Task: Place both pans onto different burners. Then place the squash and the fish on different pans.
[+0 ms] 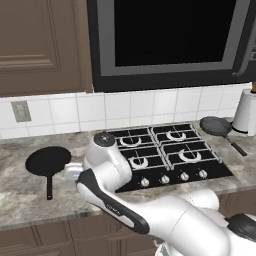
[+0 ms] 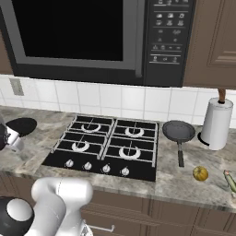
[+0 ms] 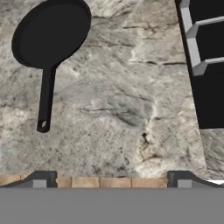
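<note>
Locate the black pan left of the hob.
The black pan lies on the marble counter left of the hob, handle toward the front edge; the hand view shows it upper left.

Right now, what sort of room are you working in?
A home kitchen, it seems: a four-burner gas hob set in a stone counter, a microwave above, and frying pans out.

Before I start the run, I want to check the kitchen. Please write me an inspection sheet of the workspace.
Surface: marbled grey counter, black four-burner hob, burners bare.
Job's things: black pan left of hob; dark grey pan right of hob; both on counter.
Clutter: paper towel roll, small round yellow-green item, green item at the edge.
Gripper: gripper open, holding nothing.
Cables: nothing seen.
Surroundings: microwave, tiled wall, wall outlet, brown cabinets.
</note>
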